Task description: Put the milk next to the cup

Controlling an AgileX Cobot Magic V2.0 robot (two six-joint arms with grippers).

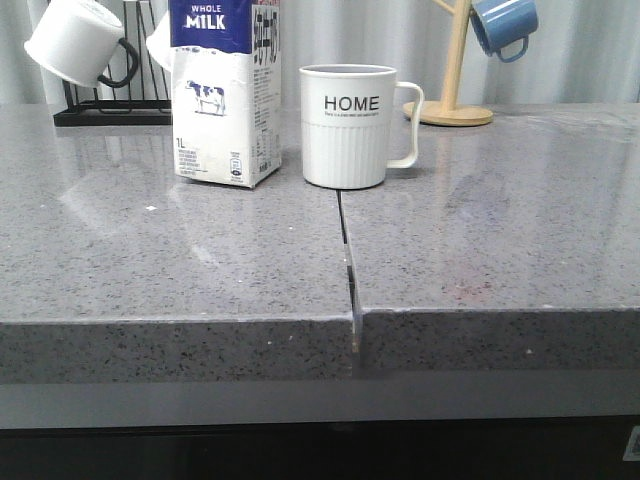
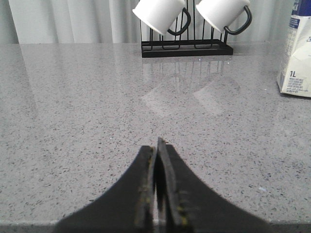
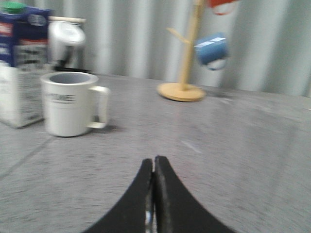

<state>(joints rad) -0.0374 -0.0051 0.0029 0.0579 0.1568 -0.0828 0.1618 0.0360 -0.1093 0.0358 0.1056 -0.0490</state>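
A grey speckled stone counter (image 1: 180, 250) spans the scene, made of two slabs meeting at a narrow seam (image 1: 346, 255) that runs from the front edge back toward the objects. Pale vertical curtains (image 1: 600, 60) close off the background.

At far left rear, a black wire rack (image 1: 110, 108) stands on the counter with a rounded white mug (image 1: 75, 40) with a black handle hung on it, tilted; the left wrist view shows two such mugs on this rack. Just right of the rack stands the milk (image 1: 226, 95), upright on the left slab, a white carton with a blue top, cow picture and "1L" marking facing forward. Just beside it, apart by a narrow gap, stands the cup (image 1: 347, 125), upright, white with ribbed lower sides, "HOME" lettering forward and its handle pointing right. It sits at the seam's far end. Behind and to the right, a wooden mug tree (image 1: 455, 70) stands on a round base, with a small blue mug (image 1: 503, 25) hanging from a branch.

Neither arm appears in the front view. The left gripper (image 2: 156, 150) hovers low over bare counter with its fingers pressed together, holding nothing. The right gripper (image 3: 154, 167) likewise has its fingers closed together and empty, well apart from the cup.
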